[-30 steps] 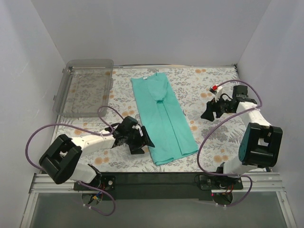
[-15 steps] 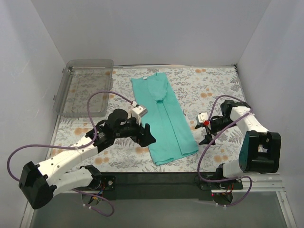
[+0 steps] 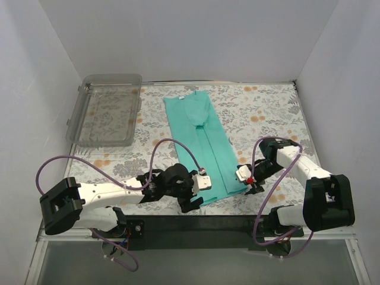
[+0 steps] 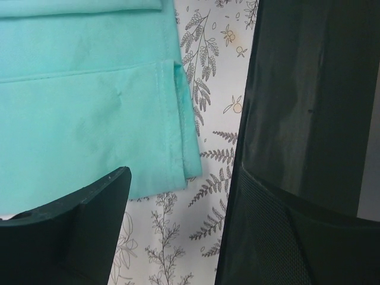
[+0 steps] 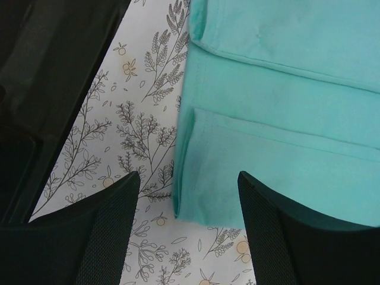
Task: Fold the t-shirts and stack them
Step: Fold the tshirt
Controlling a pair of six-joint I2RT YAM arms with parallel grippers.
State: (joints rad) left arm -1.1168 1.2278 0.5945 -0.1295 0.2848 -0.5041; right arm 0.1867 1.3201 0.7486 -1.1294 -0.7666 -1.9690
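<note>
Teal t-shirt (image 3: 205, 139): folded to a long strip, middle of table (image 3: 270, 113), collar far, hem near. Claws: left claw (image 3: 195, 199) and right claw (image 3: 249, 184) both spread wide, holding nothing, one at each near hem corner, seemingly placed to lift that end for the next fold.

I can read no writing, number, brand or sign in any of my three views. The t-shirt (image 3: 205, 148) in the middle of the overhead frame is plain teal cloth. The tablecloth (image 3: 261, 113) under it carries only a flower-and-leaf print.
</note>
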